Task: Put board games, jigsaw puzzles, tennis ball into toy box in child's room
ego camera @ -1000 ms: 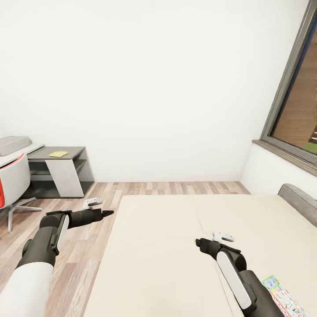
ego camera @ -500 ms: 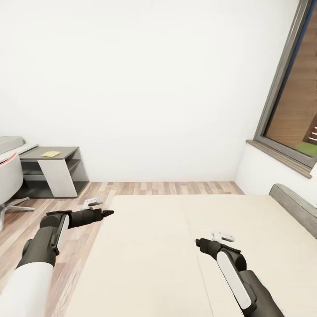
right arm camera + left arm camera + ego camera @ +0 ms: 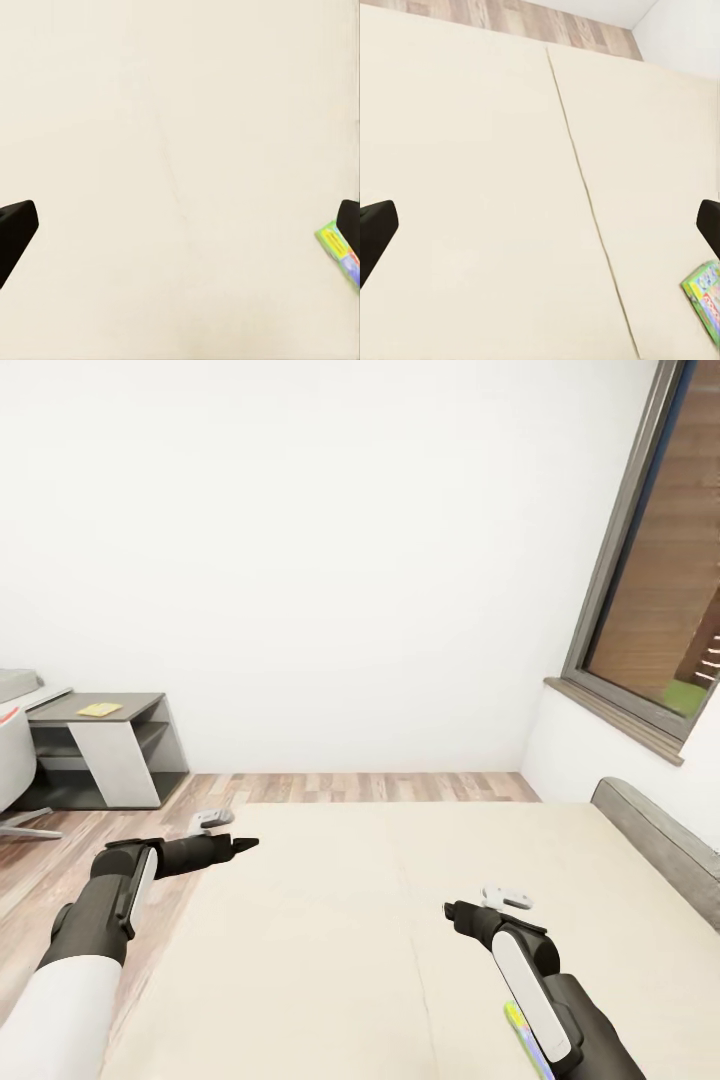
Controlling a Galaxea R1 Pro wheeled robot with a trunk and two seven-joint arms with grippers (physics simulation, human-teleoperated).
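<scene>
The beige bed (image 3: 330,920) lies below both arms. Under my right forearm a sliver of a green-edged, brightly printed board game (image 3: 517,1025) lies on the mattress; the same kind of box corner (image 3: 705,296) (image 3: 339,251) is in each wrist view. My left gripper (image 3: 245,844) (image 3: 540,229) hovers open over the bed's left edge. Over the bed's middle, my right gripper (image 3: 450,908) (image 3: 180,225) is open too, with nothing in it. At the far left edge a corner of the grey toy box (image 3: 12,683) rests on the white table (image 3: 52,695). The jigsaw puzzles and tennis ball are out of view.
A dark grey side unit (image 3: 100,750) with a yellow sheet (image 3: 98,710) on top stands at the left wall, with a chair (image 3: 10,760) beside it. Wood-plank floor (image 3: 360,788) runs between bed and wall. A grey headboard (image 3: 660,845) and a window (image 3: 670,590) are at right.
The camera has moved right, so the side unit, chair and table slid toward the left edge and more window shows. Both arms kept their pose, grippers still open.
</scene>
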